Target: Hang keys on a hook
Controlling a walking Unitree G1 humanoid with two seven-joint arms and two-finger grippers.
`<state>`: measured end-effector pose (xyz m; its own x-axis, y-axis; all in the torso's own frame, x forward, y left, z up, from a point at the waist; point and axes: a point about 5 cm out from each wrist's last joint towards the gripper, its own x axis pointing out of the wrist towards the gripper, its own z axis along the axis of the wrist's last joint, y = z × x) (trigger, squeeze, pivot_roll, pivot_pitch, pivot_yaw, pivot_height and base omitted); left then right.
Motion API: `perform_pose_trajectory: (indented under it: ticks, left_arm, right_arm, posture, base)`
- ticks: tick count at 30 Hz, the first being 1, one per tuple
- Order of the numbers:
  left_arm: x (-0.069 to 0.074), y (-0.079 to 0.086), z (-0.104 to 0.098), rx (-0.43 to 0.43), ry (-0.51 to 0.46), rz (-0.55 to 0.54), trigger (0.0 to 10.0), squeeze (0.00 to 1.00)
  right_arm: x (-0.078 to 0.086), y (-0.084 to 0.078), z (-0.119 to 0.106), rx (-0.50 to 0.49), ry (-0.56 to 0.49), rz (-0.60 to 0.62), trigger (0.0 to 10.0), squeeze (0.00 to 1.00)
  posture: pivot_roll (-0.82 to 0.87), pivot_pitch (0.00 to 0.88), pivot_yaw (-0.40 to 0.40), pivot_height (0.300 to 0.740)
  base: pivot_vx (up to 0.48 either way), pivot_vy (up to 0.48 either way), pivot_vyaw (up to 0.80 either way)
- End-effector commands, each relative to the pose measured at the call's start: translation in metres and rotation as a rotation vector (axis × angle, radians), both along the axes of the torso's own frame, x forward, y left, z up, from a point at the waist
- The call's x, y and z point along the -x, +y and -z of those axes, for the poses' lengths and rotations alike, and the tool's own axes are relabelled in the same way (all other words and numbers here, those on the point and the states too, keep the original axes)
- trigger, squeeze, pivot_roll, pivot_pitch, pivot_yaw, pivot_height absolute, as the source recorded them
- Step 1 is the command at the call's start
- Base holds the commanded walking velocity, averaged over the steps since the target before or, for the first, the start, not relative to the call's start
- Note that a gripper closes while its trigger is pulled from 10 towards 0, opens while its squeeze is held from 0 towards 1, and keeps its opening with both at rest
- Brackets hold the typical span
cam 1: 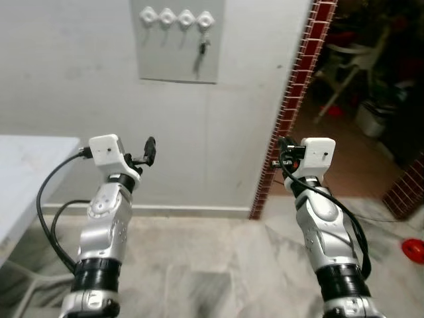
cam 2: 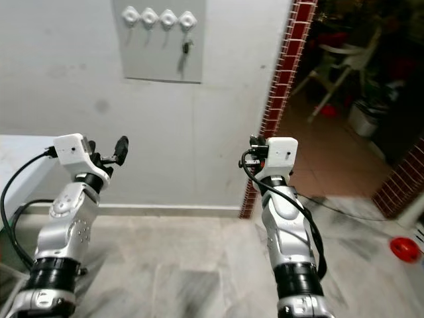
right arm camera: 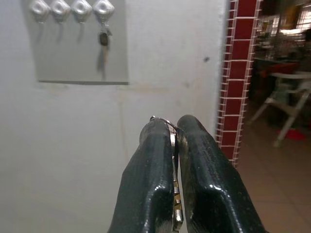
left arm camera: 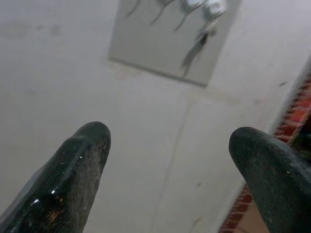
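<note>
A grey hook board point(cam 1: 177, 41) with several white hooks is mounted high on the wall. One key point(cam 1: 201, 50) hangs from its rightmost hook point(cam 1: 205, 18). My right gripper point(cam 1: 283, 147) is raised in front of the wall, below and to the right of the board. In the right wrist view it point(right arm camera: 175, 127) is shut on a second key point(right arm camera: 174, 145), whose ring and blade show between the fingers. My left gripper point(cam 1: 147, 152) is raised below the board, open, with nothing between its fingers point(left arm camera: 73, 170).
A red tiled pillar edge point(cam 1: 291, 99) borders a doorway on the right, with a white chair point(cam 1: 351, 59) and a bucket point(cam 1: 371, 119) beyond it. A white table point(cam 1: 26, 159) stands at the left. A red object point(cam 1: 413, 249) lies on the floor at the far right.
</note>
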<state>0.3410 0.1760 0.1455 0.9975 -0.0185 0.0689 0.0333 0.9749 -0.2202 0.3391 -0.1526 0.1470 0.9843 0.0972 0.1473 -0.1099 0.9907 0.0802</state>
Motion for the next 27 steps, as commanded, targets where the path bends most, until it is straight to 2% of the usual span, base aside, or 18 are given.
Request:
perform_pose_trajectory:
  ticks: [1, 7, 14, 18, 27]
  left_arm:
    - [-0.001, -0.004, -0.001, -0.004, 0.005, 0.009, 10.0, 0.00]
    - [0.001, -0.010, 0.002, -0.001, 0.008, 0.018, 10.0, 0.00]
    - [-0.001, -0.004, -0.002, 0.036, 0.001, 0.029, 10.0, 0.00]
    - [-0.001, 0.001, -0.001, 0.051, 0.013, 0.016, 10.0, 0.00]
    - [0.001, -0.002, 0.002, 0.058, 0.024, 0.020, 10.0, 0.00]
  right_arm:
    - [-0.001, -0.003, -0.002, -0.003, 0.000, 0.004, 10.0, 0.00]
    - [-0.001, -0.006, 0.000, -0.025, 0.021, 0.029, 10.0, 0.00]
    - [0.002, -0.008, -0.001, -0.018, 0.014, 0.015, 10.0, 0.00]
    - [0.004, -0.008, 0.000, -0.030, 0.025, 0.017, 10.0, 0.00]
    - [0.005, -0.009, 0.001, -0.029, 0.028, 0.013, 10.0, 0.00]
  posture:
    - [-0.01, 0.000, -0.048, 0.740]
    - [-0.02, 0.000, -0.048, 0.740]
    - [-0.02, 0.000, -0.051, 0.740]
    - [-0.02, 0.000, -0.050, 0.740]
    - [-0.02, 0.000, -0.054, 0.740]
  base:
    - [0.000, 0.000, 0.00]
    - [0.000, 0.000, 0.00]
    - [0.000, 0.000, 0.00]
    - [0.420, 0.000, 0.00]
    - [0.469, 0.000, 0.00]
